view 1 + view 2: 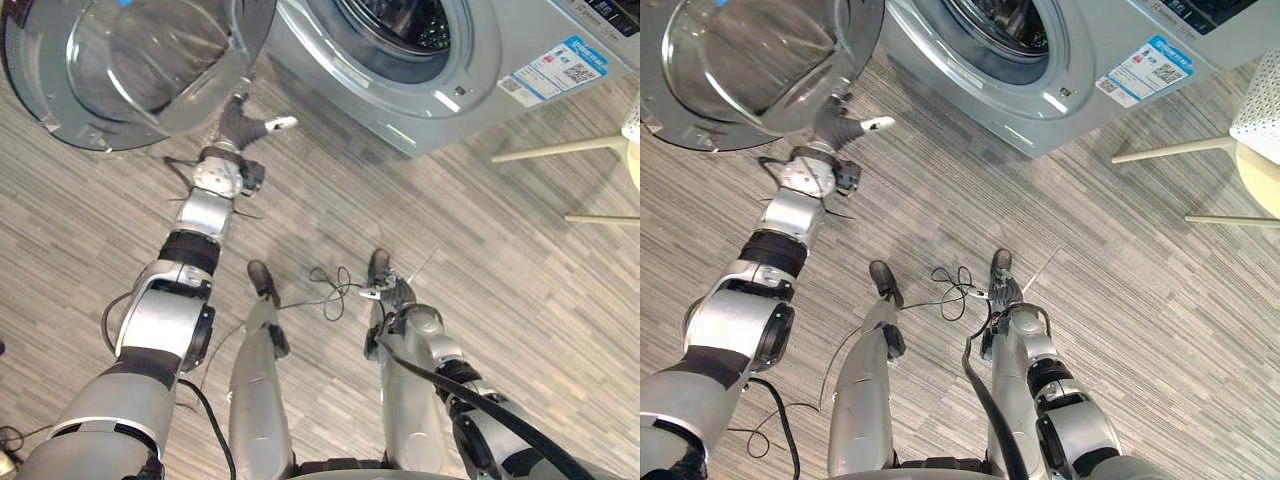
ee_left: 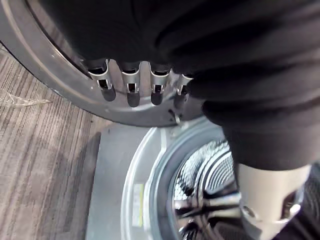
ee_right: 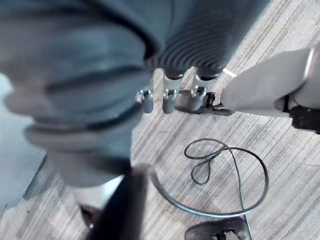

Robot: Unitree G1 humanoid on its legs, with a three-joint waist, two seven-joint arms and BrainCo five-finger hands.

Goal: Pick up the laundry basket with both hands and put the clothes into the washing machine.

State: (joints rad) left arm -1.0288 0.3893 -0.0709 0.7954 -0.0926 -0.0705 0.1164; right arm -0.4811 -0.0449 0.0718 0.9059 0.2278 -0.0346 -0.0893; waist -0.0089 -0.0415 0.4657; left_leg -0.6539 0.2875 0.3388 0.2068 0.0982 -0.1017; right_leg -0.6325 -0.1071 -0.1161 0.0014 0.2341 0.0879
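Left eye view, machines: one grey washing machine [image 1: 400, 90], front-loading, at the far side of the wood-plank floor [image 1: 520, 290].
Left eye view, doors: one round door [image 1: 120, 60], swung wide open on the robot's left.
Left eye view, left hand: left hand [image 1: 243, 122] raised to the door's lower edge, thumb stuck out sideways, fingers tucked behind the rim.
Right eye view, stickers: one blue-and-white sticker [image 1: 1145, 65] on the machine's front, right of the opening.
Right eye view, baskets: one white basket [image 1: 1258, 100] with small holes, a corner of it at the right edge, more of it here than in the left eye view. Well apart from both hands, held by neither.
Right eye view, chairs: one pale chair under the basket, two pale legs in sight.
Left wrist view, fingers: fingers [image 2: 130, 87] straight in a row, dark tips laid against the door's grey rim, released, grasping nothing.
Left wrist view, drums: one drum [image 2: 210, 175] past the hand, mouth open, shiny ribs and holed wall seen close up. Contents not to be made out.
Right wrist view, right hand: right hand [image 3: 169, 99] hanging low over the floor, fingers loose and released, nothing in them.
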